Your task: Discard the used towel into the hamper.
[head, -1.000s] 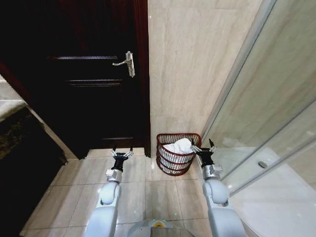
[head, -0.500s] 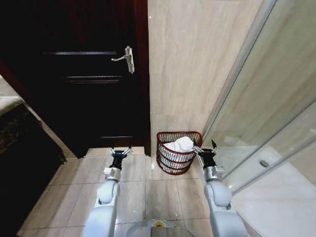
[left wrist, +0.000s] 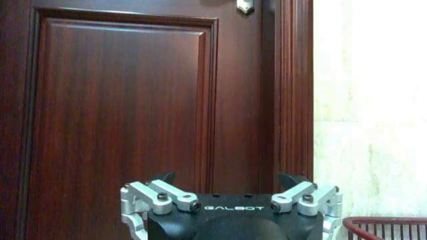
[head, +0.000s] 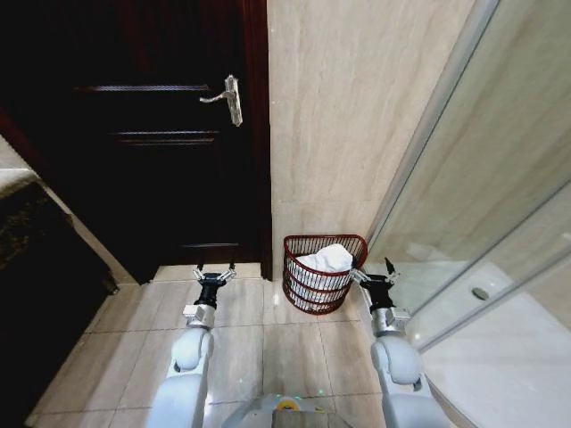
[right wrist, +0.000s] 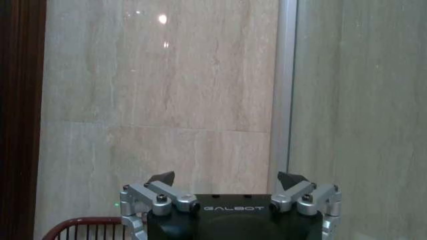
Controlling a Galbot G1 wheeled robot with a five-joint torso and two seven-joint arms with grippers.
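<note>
The hamper (head: 319, 296), a low basket of dark red wire, stands on the floor against the tiled wall. A white towel (head: 326, 259) lies bunched inside it, poking above the rim. My right gripper (head: 376, 269) hovers open just right of the hamper, holding nothing. My left gripper (head: 214, 270) is open and bare to the hamper's left, in front of the dark door. The hamper's rim (left wrist: 383, 222) peeks in beside the left gripper (left wrist: 227, 179) in the left wrist view, and the rim (right wrist: 83, 224) shows again by the right gripper (right wrist: 227, 178) in the right wrist view.
A dark wooden door (head: 152, 152) with a metal handle (head: 227, 96) fills the left. A beige tiled wall (head: 348, 116) stands behind the hamper. A glass shower partition (head: 482, 205) runs along the right. A dark counter (head: 36, 267) sits at the left edge.
The whole head view has shifted slightly: door handle higher, hamper a bit higher, grippers at nearly the same height. Both grippers stay open and bare, and the towel stays in the hamper.
</note>
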